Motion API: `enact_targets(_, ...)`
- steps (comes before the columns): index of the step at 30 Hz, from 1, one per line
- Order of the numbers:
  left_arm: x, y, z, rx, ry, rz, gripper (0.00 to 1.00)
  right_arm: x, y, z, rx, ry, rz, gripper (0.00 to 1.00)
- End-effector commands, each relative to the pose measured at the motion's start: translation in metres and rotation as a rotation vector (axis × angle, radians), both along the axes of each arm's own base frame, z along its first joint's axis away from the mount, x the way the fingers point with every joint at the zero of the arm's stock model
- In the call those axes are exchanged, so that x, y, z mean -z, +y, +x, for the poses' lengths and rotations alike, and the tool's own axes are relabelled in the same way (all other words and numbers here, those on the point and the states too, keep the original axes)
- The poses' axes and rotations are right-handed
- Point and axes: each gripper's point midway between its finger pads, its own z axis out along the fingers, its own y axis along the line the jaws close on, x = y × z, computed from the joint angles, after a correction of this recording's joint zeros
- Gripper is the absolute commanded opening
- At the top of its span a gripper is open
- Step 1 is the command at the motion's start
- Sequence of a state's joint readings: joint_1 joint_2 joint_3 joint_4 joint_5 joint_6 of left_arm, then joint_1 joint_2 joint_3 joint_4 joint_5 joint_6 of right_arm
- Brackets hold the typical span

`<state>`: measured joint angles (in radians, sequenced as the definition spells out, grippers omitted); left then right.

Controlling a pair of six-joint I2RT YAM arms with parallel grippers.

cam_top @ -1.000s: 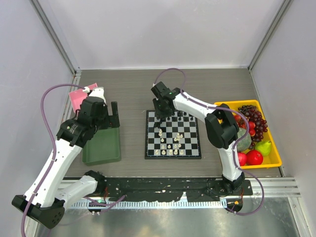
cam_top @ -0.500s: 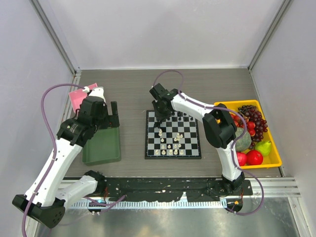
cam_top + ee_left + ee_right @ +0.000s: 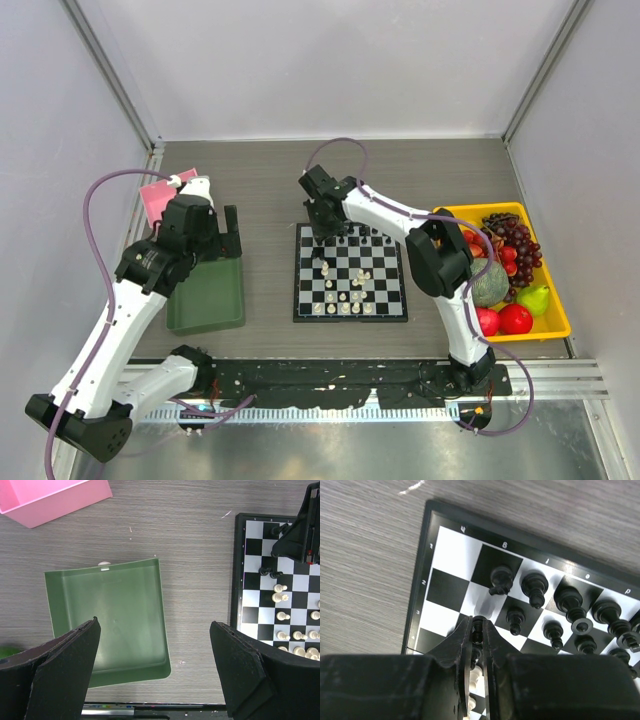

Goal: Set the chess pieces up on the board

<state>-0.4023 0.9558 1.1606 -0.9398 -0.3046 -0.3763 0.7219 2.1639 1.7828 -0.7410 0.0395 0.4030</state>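
Observation:
The board [image 3: 298,300] lies at the table's middle. Black chess pieces [image 3: 535,586] line its far rows and cream ones [image 3: 345,300] stand toward its near edge. My right gripper [image 3: 478,625] hangs over the board's far-left corner [image 3: 318,226], shut on a small black chess piece [image 3: 478,628] held just above the squares. A cream piece shows low between the fingers behind it. My left gripper [image 3: 154,625] stands wide open with nothing in it, above the green tray [image 3: 161,605], left of the board [image 3: 255,530].
A pink box [image 3: 50,495] sits beyond the green tray [image 3: 205,318]. A yellow tray [image 3: 556,322] of fruit stands to the right of the board. Grey walls close the table on three sides.
The right gripper has shifted slightly left over the board's far-left corner and closed its fingers on the black piece. The left arm has not moved.

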Motion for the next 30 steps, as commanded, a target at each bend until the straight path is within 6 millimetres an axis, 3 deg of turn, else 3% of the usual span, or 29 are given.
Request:
enact_targets(1,-0.005,0.003,0.005,-0.003,-0.024,0.014,0.99,-0.017,0.014,0.015,-0.002,-0.055,0.029,0.16)
enact_targets(18,-0.005,0.001,0.004,0.004,-0.019,0.005,0.99,-0.010,0.006,0.013,-0.003,-0.048,-0.017,0.16)
enact_targets(24,-0.003,-0.003,0.006,0.020,-0.008,-0.001,0.99,-0.008,0.011,0.010,-0.023,-0.025,0.002,0.24)
enact_targets(30,-0.004,-0.013,0.009,0.054,-0.010,-0.038,0.99,-0.029,0.017,0.009,-0.046,-0.044,0.049,0.34)
